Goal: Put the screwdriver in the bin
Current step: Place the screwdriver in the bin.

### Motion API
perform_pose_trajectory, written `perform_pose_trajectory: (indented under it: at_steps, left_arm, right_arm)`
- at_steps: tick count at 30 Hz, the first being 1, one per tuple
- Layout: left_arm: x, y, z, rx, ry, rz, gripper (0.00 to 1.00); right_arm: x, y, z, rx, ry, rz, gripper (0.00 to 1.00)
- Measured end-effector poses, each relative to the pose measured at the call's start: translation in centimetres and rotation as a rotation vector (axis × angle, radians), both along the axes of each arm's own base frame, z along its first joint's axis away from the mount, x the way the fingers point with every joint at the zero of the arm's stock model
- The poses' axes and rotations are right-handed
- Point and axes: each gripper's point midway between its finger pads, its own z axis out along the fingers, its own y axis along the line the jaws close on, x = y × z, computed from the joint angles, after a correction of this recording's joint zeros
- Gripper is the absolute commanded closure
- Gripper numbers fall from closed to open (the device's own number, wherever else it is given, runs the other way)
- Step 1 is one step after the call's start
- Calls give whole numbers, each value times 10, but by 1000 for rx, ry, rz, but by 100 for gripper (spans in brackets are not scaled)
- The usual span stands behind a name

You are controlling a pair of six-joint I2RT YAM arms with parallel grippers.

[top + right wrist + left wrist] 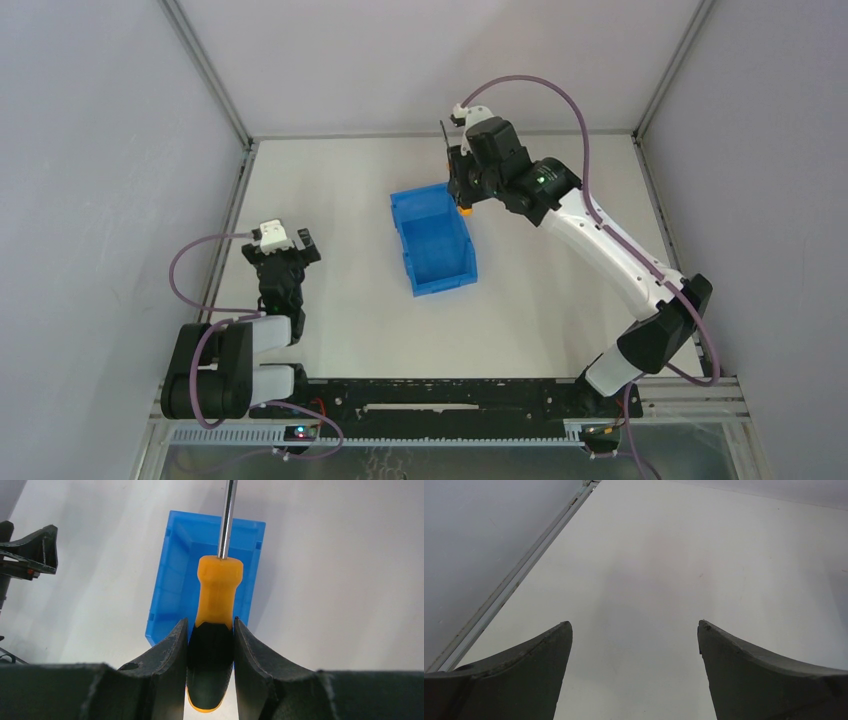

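My right gripper is shut on the black part of the screwdriver handle, and the orange neck and thin metal shaft stick out ahead of the fingers. In the top view the right gripper hangs above the far right corner of the blue bin, with a bit of the orange handle showing below it. The blue bin lies below and behind the screwdriver in the right wrist view. My left gripper is open and empty over bare table, to the left of the bin.
The white table is ringed by grey walls with metal rails along its edges. The left arm shows at the left edge of the right wrist view.
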Motion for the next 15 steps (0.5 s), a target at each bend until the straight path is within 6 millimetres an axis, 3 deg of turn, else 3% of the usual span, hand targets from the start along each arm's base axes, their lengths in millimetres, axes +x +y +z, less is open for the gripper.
perform_pose_trajectory:
  at_steps: [4, 15]
  left_arm:
    - [0, 0, 0, 0, 0, 0, 0]
    - [0, 0, 0, 0, 0, 0, 0]
  right_arm:
    - [1, 8, -6, 13, -5, 9, 89]
    - [-14, 17, -79, -37, 99, 53, 91]
